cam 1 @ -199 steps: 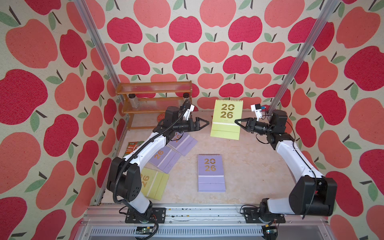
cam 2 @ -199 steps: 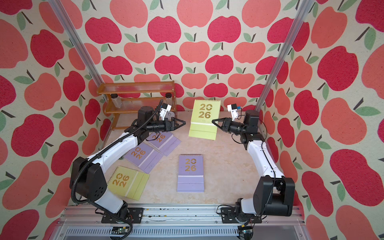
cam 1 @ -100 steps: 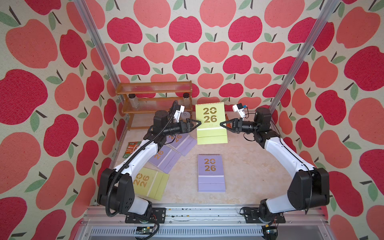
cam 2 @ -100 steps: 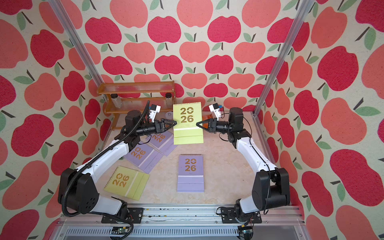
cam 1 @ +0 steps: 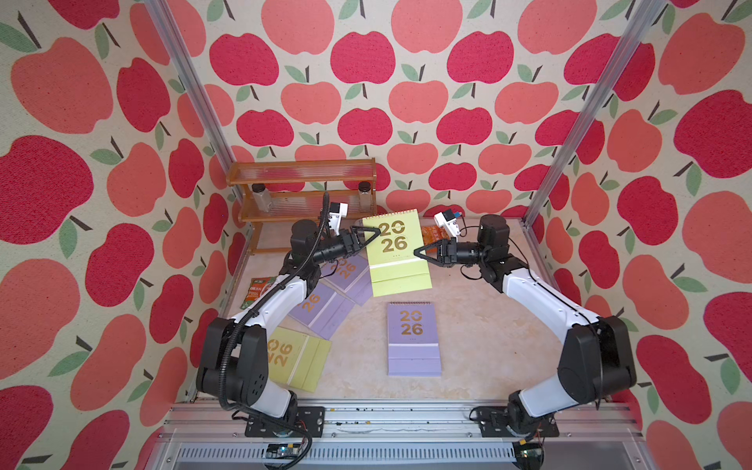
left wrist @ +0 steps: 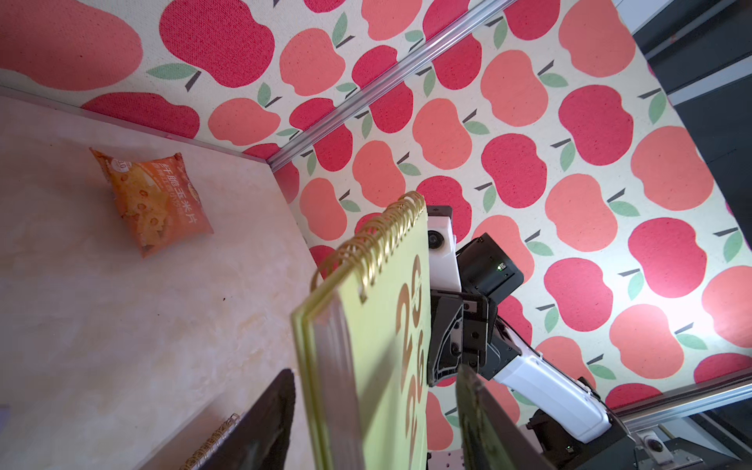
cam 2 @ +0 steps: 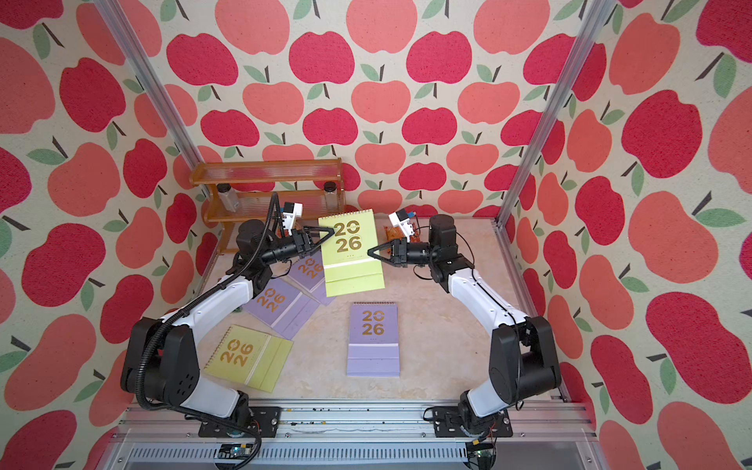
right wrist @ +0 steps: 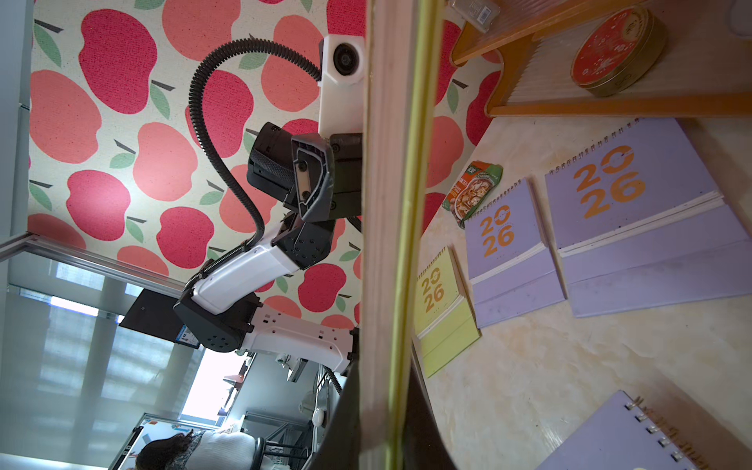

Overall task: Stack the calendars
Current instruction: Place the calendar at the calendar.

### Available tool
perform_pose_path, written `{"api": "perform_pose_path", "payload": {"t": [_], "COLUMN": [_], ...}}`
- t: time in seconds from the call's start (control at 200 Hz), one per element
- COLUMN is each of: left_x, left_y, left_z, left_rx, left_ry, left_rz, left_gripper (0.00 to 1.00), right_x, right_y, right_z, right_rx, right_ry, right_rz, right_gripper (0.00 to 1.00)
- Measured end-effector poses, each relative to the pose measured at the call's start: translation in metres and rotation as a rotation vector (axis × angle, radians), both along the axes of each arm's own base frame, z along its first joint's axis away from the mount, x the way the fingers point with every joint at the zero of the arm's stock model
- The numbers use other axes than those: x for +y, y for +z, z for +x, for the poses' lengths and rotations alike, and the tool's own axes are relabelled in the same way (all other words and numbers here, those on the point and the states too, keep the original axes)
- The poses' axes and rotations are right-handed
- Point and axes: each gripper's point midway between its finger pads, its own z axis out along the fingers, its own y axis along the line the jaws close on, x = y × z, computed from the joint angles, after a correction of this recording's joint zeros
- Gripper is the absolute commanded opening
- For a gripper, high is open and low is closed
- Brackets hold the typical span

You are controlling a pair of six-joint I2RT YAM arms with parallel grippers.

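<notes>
A yellow-green calendar [cam 1: 398, 270] hangs upright above the back of the table [cam 1: 488, 325], its gold "2026" cover facing the overhead camera, flanked by two robot arms. The right gripper [cam 1: 420, 253] is pinched tight on the edge nearest its own arm and appears to carry the weight. The left gripper [cam 1: 374, 234] straddles the opposite edge near the spiral binding, jaws spread to either side. In the left wrist view a sliver of gap shows between cover and finger.

Holding the calendar by its edges, clear of the surface, looks meant to let one arm pass it to the other or to steady it for a square drop. The likely landing spot is the central lavender calendar [cam 1: 413, 337], lying flat and straight at mid-table between the arms.

Five calendars show in both top views. Two are yellow-green, counting the second yellow-green calendar [cam 1: 299, 360] flat near the left arm's base. Three are lavender, with a lavender pair [cam 1: 321, 309] lying close together under the left arm. Whether anything lies beneath the central one cannot be told.

Beyond them sit two snack packets, an orange packet [left wrist: 150, 203] at the back and a green packet [cam 1: 258, 291] by the left wall. One wooden rack [cam 1: 301, 179] bears two jars [cam 1: 260, 197].
</notes>
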Motion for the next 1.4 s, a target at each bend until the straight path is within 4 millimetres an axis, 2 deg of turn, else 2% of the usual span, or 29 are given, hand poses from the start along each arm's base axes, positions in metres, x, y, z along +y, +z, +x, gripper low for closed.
{"api": "perform_pose_path", "payload": {"t": [0.055, 0.1, 0.17, 0.215, 0.255, 0.31, 0.345, 0.4, 0.495, 0.615, 0.71, 0.825, 1.05, 1.216, 1.311, 1.401], "left_x": [0.000, 0.000, 0.000, 0.000, 0.000, 0.000, -0.001, -0.002, -0.004, -0.006, -0.007, -0.011, -0.025, -0.031, -0.033, -0.034], "left_y": [-0.001, -0.002, 0.000, 0.000, 0.000, -0.001, -0.001, -0.003, -0.008, -0.016, -0.018, -0.017, -0.011, -0.011, -0.014, -0.019], "left_z": [0.000, 0.000, -0.001, -0.001, -0.001, -0.002, -0.003, -0.006, -0.012, -0.019, -0.022, -0.025, -0.035, -0.039, -0.037, -0.033], "left_rx": [0.011, 0.013, 0.020, 0.019, 0.019, 0.018, 0.012, 0.008, 0.003, 0.000, -0.002, -0.010, -0.033, -0.031, -0.030, -0.014], "left_ry": [-0.003, -0.004, -0.014, -0.017, -0.018, -0.026, -0.033, -0.052, -0.090, -0.131, -0.141, -0.152, -0.189, -0.205, -0.205, -0.204], "left_rz": [-0.012, -0.018, -0.032, -0.035, -0.037, -0.038, -0.034, -0.025, 0.000, 0.032, 0.046, 0.046, 0.033, 0.030, 0.029, 0.028], "left_gripper": [0.17, 0.00, 0.00, 0.00, 0.00, 0.00, 0.00, 0.00, 0.00, 0.00, 0.00, 0.00, 0.00, 0.00, 0.00, 0.00], "right_x": [0.000, 0.001, 0.001, 0.001, 0.002, 0.002, 0.002, 0.000, -0.012, -0.038, -0.047, -0.046, -0.041, -0.031, -0.025, -0.020], "right_y": [-0.001, -0.002, -0.005, -0.007, -0.007, -0.007, -0.006, -0.003, 0.000, 0.003, 0.011, 0.009, -0.036, -0.033, -0.028, -0.026], "right_z": [0.001, 0.002, 0.004, 0.004, 0.004, 0.004, 0.002, 0.000, -0.001, 0.000, -0.007, -0.015, -0.009, -0.012, -0.015, -0.017], "right_rx": [-0.001, -0.001, 0.003, 0.006, 0.006, 0.006, -0.002, -0.031, -0.089, -0.190, -0.274, -0.309, -0.198, -0.216, -0.238, -0.249], "right_ry": [0.000, 0.001, 0.002, 0.006, 0.010, 0.013, 0.023, 0.040, 0.047, 0.001, -0.002, 0.014, 0.009, 0.026, 0.041, 0.051], "right_rz": [0.001, 0.001, -0.001, -0.001, 0.000, 0.001, 0.005, 0.015, 0.015, -0.027, -0.041, -0.033, -0.054, -0.033, -0.015, -0.002], "right_gripper": [0.00, 0.00, 0.00, 0.08, 0.19, 0.44, 0.53, 0.59, 0.64, 0.65, 0.65, 0.65, 0.65, 0.65, 0.60, 0.43]}}
